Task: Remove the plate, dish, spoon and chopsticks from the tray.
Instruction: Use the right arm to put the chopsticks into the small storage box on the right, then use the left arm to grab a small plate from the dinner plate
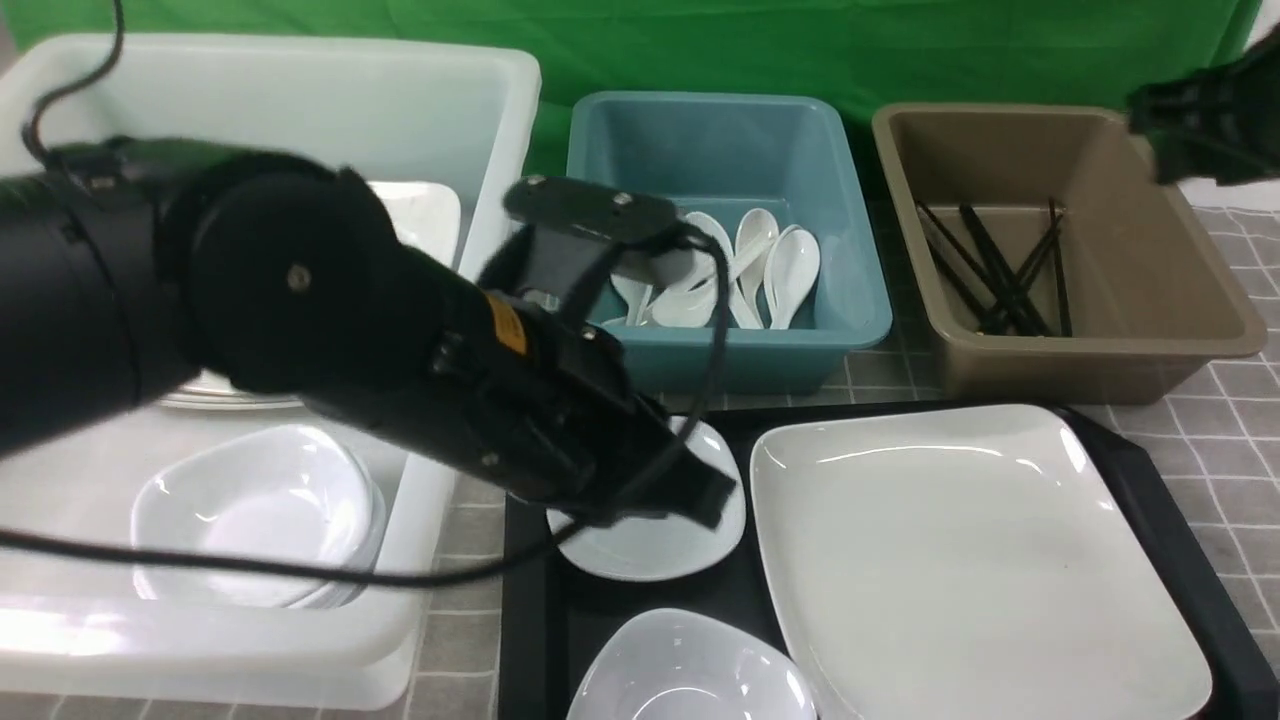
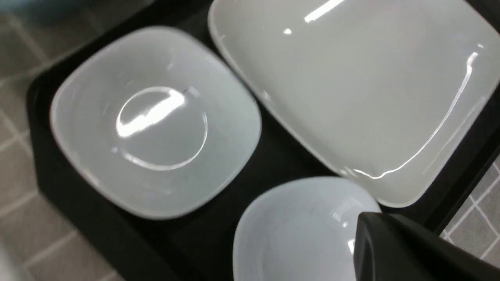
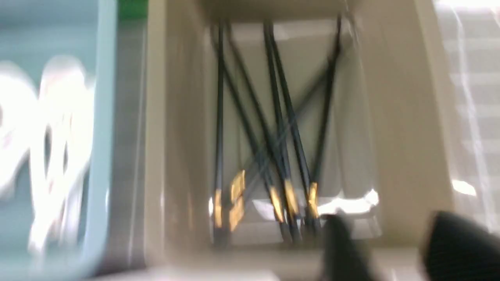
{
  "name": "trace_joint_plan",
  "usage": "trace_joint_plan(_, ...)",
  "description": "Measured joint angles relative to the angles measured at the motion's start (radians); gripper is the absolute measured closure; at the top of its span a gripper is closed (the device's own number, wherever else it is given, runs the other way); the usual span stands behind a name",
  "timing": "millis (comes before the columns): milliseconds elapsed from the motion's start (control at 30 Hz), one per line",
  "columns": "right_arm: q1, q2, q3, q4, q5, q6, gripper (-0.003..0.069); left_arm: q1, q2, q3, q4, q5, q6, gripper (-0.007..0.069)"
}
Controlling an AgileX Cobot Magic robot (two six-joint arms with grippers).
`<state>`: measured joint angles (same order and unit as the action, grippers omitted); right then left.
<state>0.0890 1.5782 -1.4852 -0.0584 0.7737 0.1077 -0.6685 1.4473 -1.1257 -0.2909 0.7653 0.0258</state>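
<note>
The black tray [image 1: 1185, 560] holds the large white plate [image 1: 960, 560] on its right side. Two small dishes are on its left: a far dish [image 1: 640, 545] and a near dish [image 1: 690, 675]. My left gripper [image 1: 712, 497] is shut and empty, well above the far dish, beside the plate [image 2: 351, 86]. At the upper right, my right gripper [image 1: 1185, 130] hangs by the brown bin. Its fingers [image 3: 343, 249] stand apart, open with nothing between them, above the chopsticks [image 3: 273, 128] lying in the bin. White spoons [image 1: 770, 275] lie in the blue bin.
A large white bin [image 1: 300, 90] at the left holds stacked dishes [image 1: 255, 510] and plates. The blue bin [image 1: 850, 210] and the brown bin [image 1: 1150, 250] stand behind the tray. A grey checked cloth [image 1: 1240, 400] covers the table. A black cable trails from the left arm.
</note>
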Motion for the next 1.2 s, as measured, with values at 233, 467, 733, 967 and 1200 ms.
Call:
trace_joint_plan(233, 0.188, -0.317, 0.357, 0.245, 0.025, -0.207, 0.0640, 0.016, 0.127, -0.077, 0.021, 0.169, -0.038, 0.0624)
trace_joint_plan(467, 0.411, -0.536, 0.615, 0.409, -0.058, -0.281, 0.0640, -0.012, 0.254, -0.083, 0.071, 0.213, -0.041, 0.0572)
trace_joint_plan(733, 0.510, -0.597, 0.653, 0.423, -0.065, -0.244, 0.0640, -0.013, 0.370, -0.083, 0.097, 0.157, -0.041, 0.0270)
trace_joint_plan(967, 0.513, -0.598, 0.653, 0.423, -0.100, -0.230, 0.0640, -0.013, 0.436, -0.084, 0.101, 0.062, -0.026, 0.0118)
trace_joint_plan(1200, 0.513, -0.598, 0.653, 0.424, -0.147, -0.229, 0.0638, -0.013, 0.466, -0.087, 0.096, 0.050, -0.026, 0.0172)
